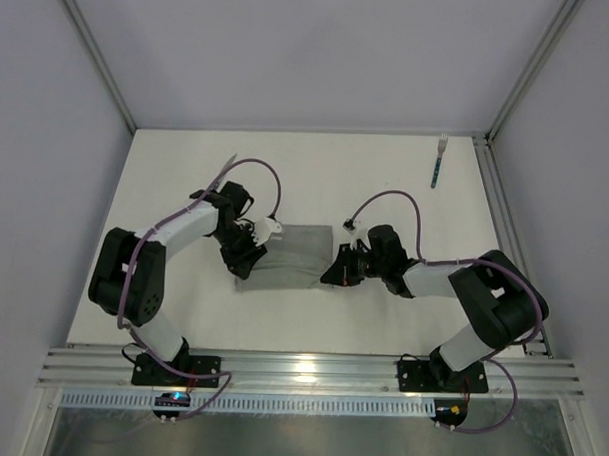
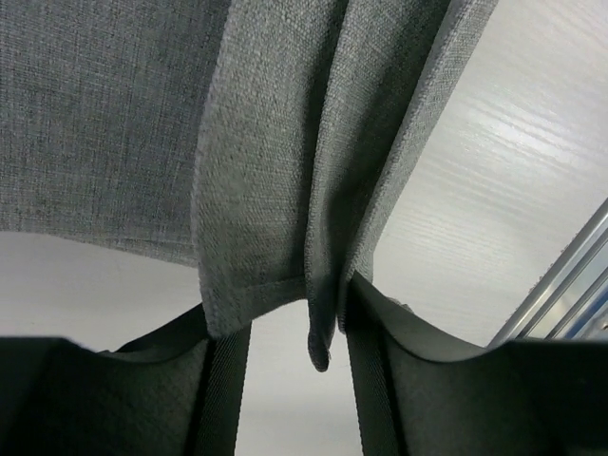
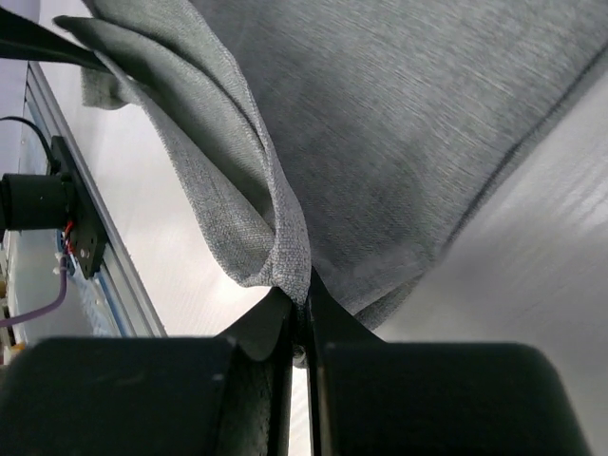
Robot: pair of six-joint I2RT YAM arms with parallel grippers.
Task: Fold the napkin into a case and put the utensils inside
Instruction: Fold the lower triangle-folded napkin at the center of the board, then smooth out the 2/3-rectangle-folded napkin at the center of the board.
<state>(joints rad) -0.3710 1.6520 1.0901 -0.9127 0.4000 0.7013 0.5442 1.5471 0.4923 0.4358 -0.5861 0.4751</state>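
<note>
The grey napkin (image 1: 294, 256) lies folded into a strip at the table's middle, held between both arms. My left gripper (image 1: 245, 258) is at its left end. In the left wrist view that gripper (image 2: 294, 380) stands open, and loose folds of the napkin (image 2: 275, 171) hang between the jaws with one corner dangling free. My right gripper (image 1: 333, 270) is at the right end; in the right wrist view it (image 3: 302, 318) is shut on a bunched edge of the napkin (image 3: 408, 142). The fork (image 1: 439, 161) lies at the far right. The knife (image 1: 230, 165) pokes out behind the left arm.
An aluminium rail (image 1: 309, 373) runs along the near edge and holds both arm bases. A frame post (image 1: 491, 194) borders the table's right side. White walls close off the back and sides.
</note>
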